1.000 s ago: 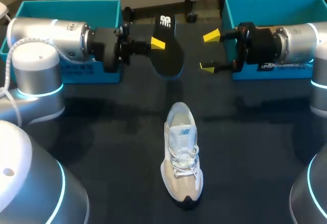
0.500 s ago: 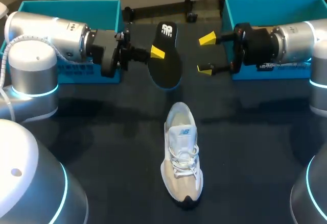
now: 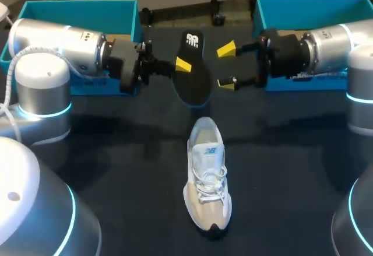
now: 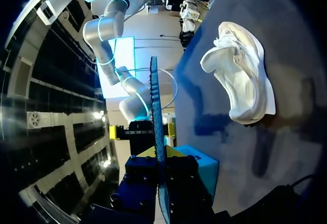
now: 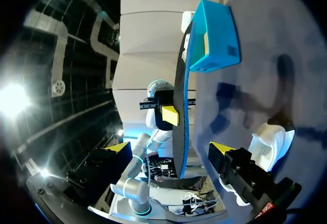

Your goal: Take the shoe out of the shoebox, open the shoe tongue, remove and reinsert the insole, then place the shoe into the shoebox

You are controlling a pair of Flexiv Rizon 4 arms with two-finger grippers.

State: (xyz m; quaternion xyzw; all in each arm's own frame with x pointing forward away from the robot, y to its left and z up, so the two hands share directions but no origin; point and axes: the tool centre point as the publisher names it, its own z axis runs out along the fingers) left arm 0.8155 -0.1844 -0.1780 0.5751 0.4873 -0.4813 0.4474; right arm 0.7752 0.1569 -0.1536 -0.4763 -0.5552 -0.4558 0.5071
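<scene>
A white and beige shoe (image 3: 207, 174) lies on the dark table, toe toward the front edge; it also shows in the left wrist view (image 4: 240, 76) and the right wrist view (image 5: 271, 142). The black insole (image 3: 193, 72) hangs in the air behind the shoe, with my left gripper (image 3: 182, 65) shut on its side. Seen edge-on, the insole (image 4: 156, 122) stands between the left gripper (image 4: 161, 170) fingers. My right gripper (image 3: 225, 66) is open just right of the insole, its yellow tips spread apart. From that wrist, the insole (image 5: 180, 101) stands ahead, between the open right gripper (image 5: 171, 150) fingers without touching them.
A blue shoebox (image 3: 76, 8) stands at the back left and a second blue box (image 3: 315, 5) at the back right, both partly covered by my arms. The left box (image 5: 212, 35) shows behind the insole in the right wrist view.
My right gripper has moved left, closer to the insole, staying open. My left gripper shifted slightly with the insole held in it. The shoe has not moved.
</scene>
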